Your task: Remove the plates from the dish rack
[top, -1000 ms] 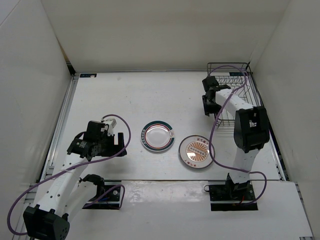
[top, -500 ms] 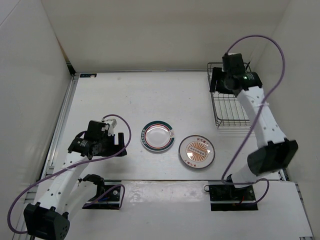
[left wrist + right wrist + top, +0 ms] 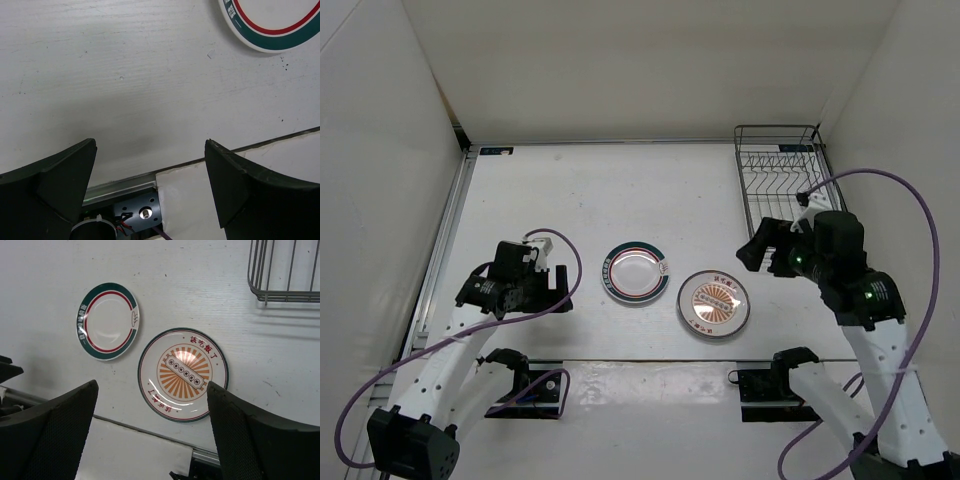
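Two plates lie flat on the white table: one with a teal-and-pink ring (image 3: 636, 272) (image 3: 107, 320) and, right of it, one with an orange sunburst centre (image 3: 714, 303) (image 3: 183, 374). The grey wire dish rack (image 3: 780, 170) stands at the back right, and only its tines show inside; its near corner (image 3: 285, 270) shows in the right wrist view. My right gripper (image 3: 760, 255) (image 3: 151, 385) hangs open and empty, high above the table just right of the sunburst plate. My left gripper (image 3: 563, 287) (image 3: 150, 142) is open and empty, left of the teal-ringed plate (image 3: 272, 25).
White walls close in the table on the left, back and right. A raised white board (image 3: 720, 400) with the arm bases runs along the near edge. A purple cable (image 3: 910, 230) loops off the right arm.
The right arm has swung from the dish rack back toward the near side, now beside the sunburst plate, its jaws opening wider. Left arm and both plates have stayed put.
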